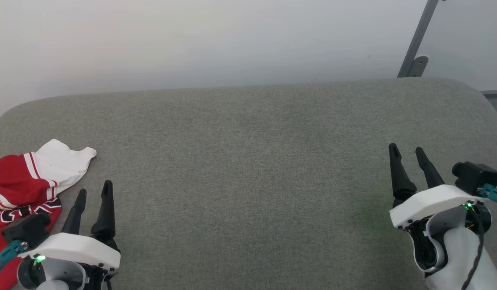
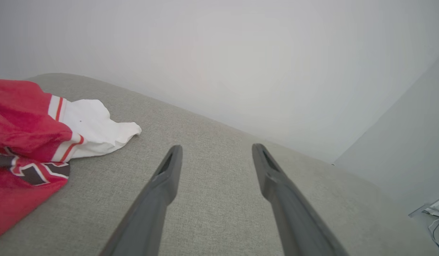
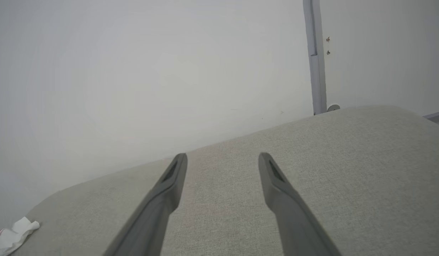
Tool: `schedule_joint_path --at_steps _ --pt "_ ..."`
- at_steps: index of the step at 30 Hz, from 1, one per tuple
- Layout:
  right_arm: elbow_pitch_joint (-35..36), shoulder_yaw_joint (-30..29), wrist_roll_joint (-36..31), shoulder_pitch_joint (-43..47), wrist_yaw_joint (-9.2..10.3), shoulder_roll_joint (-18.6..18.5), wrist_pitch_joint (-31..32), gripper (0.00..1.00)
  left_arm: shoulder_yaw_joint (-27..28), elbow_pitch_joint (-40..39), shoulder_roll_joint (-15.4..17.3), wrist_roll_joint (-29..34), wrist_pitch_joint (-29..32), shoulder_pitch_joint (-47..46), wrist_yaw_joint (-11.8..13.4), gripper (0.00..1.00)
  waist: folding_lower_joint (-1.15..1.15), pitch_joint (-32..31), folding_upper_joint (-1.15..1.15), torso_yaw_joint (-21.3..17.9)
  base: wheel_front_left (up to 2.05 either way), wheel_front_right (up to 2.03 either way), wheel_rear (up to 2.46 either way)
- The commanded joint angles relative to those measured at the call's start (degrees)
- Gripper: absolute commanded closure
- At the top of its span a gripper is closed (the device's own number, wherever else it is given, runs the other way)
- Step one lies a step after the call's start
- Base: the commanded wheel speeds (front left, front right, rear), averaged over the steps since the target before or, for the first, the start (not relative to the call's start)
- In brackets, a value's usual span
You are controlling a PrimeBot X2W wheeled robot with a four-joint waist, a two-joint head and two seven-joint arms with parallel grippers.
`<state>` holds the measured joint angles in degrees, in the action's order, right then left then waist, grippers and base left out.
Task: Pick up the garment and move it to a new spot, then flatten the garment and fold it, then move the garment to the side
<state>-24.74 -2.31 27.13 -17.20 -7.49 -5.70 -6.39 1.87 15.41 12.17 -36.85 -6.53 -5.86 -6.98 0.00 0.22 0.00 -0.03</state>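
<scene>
Garment (image 1: 19,189) lies bunched at the far left edge of the grey padded surface (image 1: 248,161), cut off by the frame; white sleeve (image 1: 67,161) points in toward the middle; left pincer (image 1: 95,187) just beside it on the inner side, not touching, fingers spread, empty; right pincer (image 1: 406,148) well apart at far right, spread, empty; left arm nearer, likely makes the pick.

Soft, even light filled the room, bright and flat, leaving only faint shadows on the grey surface (image 1: 248,169). The pale wall (image 1: 192,40) looked washed out and hazy. In both wrist views the wide lens bowed the surface's far edge, and the jaws' near ends blurred.
</scene>
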Motion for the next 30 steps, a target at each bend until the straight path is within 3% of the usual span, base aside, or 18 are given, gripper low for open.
schedule_joint_path --at_steps 1,30 --pt "-0.1 0.0 -2.7 -1.5 0.0 -0.3 -0.8 0.0 -0.2 -0.2 0.8 2.3 -0.6 -0.7 0.2 0.0 0.0 0.0 0.0 0.0 0.0 0.0 0.0" --pt "-1.7 -1.6 -19.2 -0.6 0.0 -0.1 -4.9 0.0 -1.5 3.5 2.1 15.1 -4.7 -0.5 -0.5 0.0 0.0 -0.4 0.0 -0.2 0.0 0.0 0.0"
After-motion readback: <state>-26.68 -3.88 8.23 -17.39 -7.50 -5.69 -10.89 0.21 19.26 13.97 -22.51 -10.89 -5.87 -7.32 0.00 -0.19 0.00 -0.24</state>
